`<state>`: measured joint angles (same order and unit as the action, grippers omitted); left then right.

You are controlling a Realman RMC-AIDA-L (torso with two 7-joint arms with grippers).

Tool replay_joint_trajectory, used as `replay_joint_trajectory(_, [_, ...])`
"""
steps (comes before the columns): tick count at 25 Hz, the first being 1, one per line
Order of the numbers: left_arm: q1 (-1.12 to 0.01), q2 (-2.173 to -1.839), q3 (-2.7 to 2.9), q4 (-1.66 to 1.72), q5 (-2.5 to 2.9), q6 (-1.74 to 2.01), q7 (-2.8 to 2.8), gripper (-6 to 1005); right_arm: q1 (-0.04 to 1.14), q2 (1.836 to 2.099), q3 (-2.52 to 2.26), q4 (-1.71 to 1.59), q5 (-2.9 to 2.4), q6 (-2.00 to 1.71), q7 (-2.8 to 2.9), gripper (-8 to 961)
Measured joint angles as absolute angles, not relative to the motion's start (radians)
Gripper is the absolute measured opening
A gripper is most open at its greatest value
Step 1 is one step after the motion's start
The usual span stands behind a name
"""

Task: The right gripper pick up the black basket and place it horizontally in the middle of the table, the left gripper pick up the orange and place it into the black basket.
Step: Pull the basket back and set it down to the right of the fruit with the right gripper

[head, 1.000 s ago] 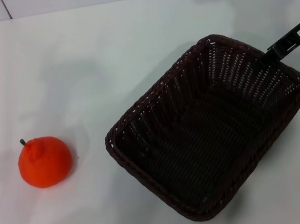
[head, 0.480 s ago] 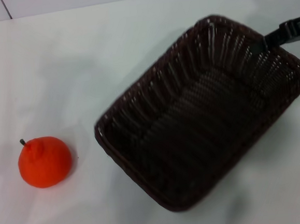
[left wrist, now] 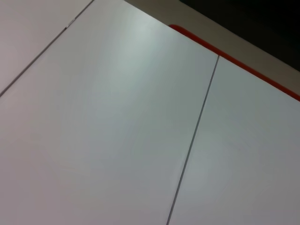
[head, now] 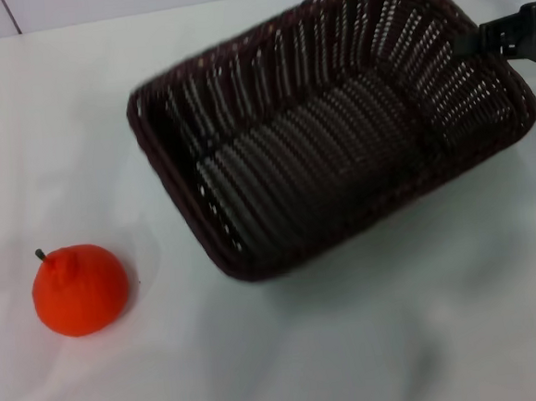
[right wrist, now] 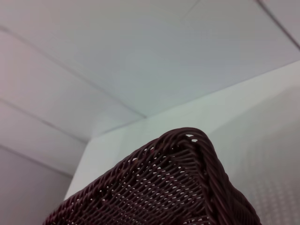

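The black basket (head: 328, 131) is lifted and tilted above the white table (head: 290, 366), its open side facing me, at the upper middle and right of the head view. My right gripper (head: 475, 41) is shut on the basket's right rim; only its dark body shows at the right edge. The right wrist view shows one braided corner of the basket (right wrist: 187, 187) close up. The orange (head: 80, 290) sits on the table at the left, its stem up, well apart from the basket. My left gripper is out of view; the left wrist view shows mostly white panels.
A white wall (head: 141, 1) runs along the table's far edge. White panels with a thin seam (left wrist: 192, 140) and a red strip (left wrist: 234, 61) fill the left wrist view.
The basket has risen off the table and swung to the left and up, turning so its long side lies more across the view. The orange has not moved.
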<state>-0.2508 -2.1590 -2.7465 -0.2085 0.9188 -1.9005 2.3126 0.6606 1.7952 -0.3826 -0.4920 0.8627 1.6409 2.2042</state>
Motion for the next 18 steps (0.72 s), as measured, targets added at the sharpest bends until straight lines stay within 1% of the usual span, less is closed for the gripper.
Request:
replay_joint_trajectory(2, [-0.257,-2.159,-2.746,-0.209,0.919,-1.894,2.313,883,0.652,1.809,-0.362,-0.480,0.872,1.614,2.205,207])
replay_joint_trajectory(6, [-0.262,-2.158,-2.745,-0.221,0.922,-1.875,2.314,883,0.644,1.850,-0.339,-0.454,0.892,1.545,2.208,210])
replay_joint_trajectory(9, [-0.262,-2.158,-2.744,-0.227,0.923,-1.867,2.313,883,0.644,1.895,-0.336,-0.450,0.902,1.490,2.211,212])
replay_joint_trajectory(13, [-0.262,-2.158,-2.744,-0.227,0.924,-1.865,2.312,883,0.652,1.947,-0.336,-0.449,0.904,1.418,2.213,215])
replay_joint_trajectory(17, [-0.257,-2.158,-2.746,-0.227,0.926,-1.863,2.312,883,0.659,1.978,-0.335,-0.440,0.905,1.364,2.220,218])
replay_joint_trajectory(18, [-0.255,-2.158,-2.747,-0.227,0.926,-1.863,2.312,883,0.661,1.981,-0.334,-0.435,0.905,1.356,2.224,219])
